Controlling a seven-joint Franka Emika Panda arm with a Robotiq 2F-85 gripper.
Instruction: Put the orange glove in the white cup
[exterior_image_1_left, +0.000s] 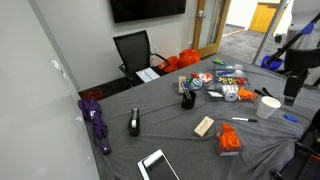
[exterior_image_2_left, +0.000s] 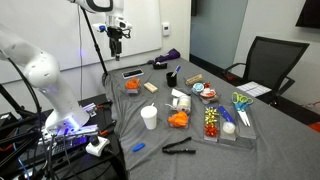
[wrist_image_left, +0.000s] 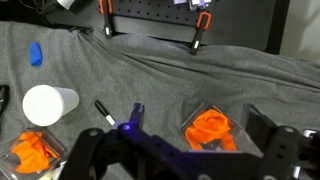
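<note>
Orange glove (exterior_image_1_left: 230, 140) (wrist_image_left: 212, 128) lies on the grey-clothed worktop (exterior_image_1_left: 165, 135), apart from the upright white cup (exterior_image_1_left: 270, 105) (wrist_image_left: 50, 103), with a black marker (wrist_image_left: 105, 112) between them. A second orange bundle (wrist_image_left: 35, 150) sits just beside the cup. Claw (wrist_image_left: 185, 160) is spread wide and empty, hanging above the glove.

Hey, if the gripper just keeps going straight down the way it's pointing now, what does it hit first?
Probably bare grey cloth beside the black marker, between the white cup and an orange bundle. The gripper hangs high above it, so the exact landing spot is uncertain.
</note>
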